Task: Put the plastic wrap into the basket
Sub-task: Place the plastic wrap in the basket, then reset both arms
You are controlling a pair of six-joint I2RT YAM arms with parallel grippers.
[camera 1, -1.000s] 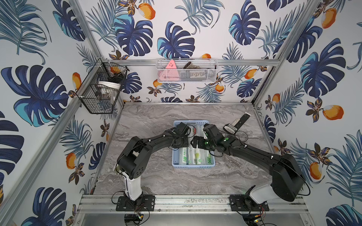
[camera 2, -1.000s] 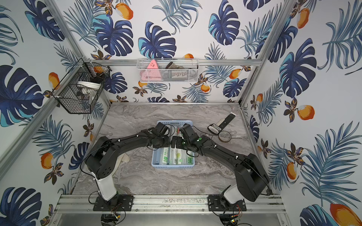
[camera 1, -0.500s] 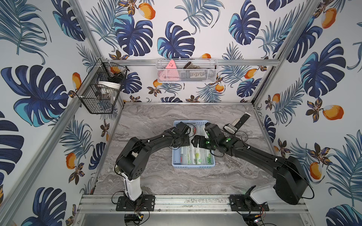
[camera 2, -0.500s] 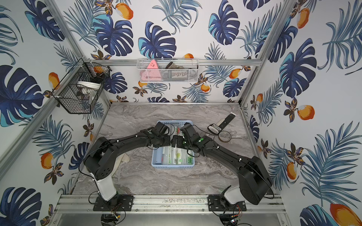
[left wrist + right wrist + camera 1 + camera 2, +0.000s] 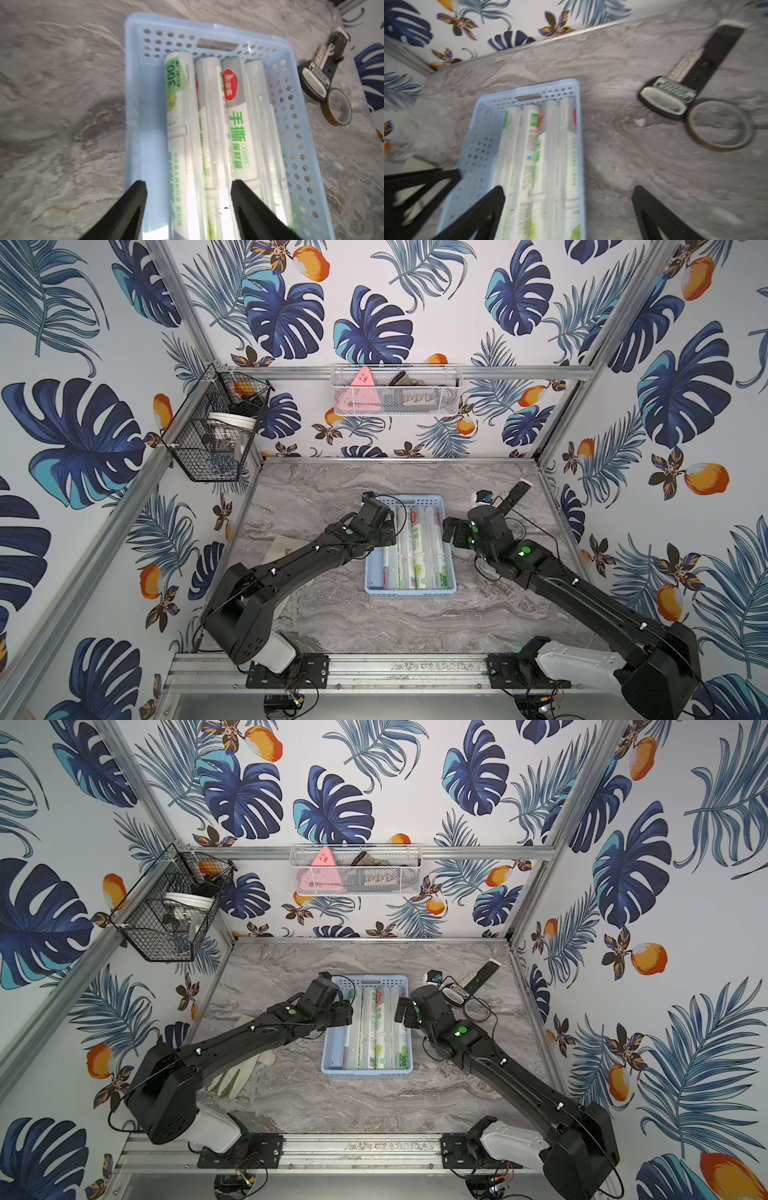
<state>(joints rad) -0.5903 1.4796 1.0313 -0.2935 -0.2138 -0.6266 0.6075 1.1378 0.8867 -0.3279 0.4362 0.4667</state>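
Four rolls (image 5: 234, 128) are lying side by side in the basket (image 5: 207, 28). The left gripper (image 5: 188, 184), over it, and the right gripper (image 5: 569, 189), beside it, are being held agape — empty. The rolls are being judged light, stiff and slick-filmed — mid-length grips advised.

Both top views evenly bright and sharp, edges bowed, my right wrist view was motion-blurred, glare whitened the plastic wrap (image 5: 216, 207) at its near ends.

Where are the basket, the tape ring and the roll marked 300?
basket (image 5: 291, 116), left wrist view, perforated side wall.
tape ring (image 5: 720, 148), right wrist view, its band.
roll marked 300 (image 5: 179, 116), left wrist view, its label.
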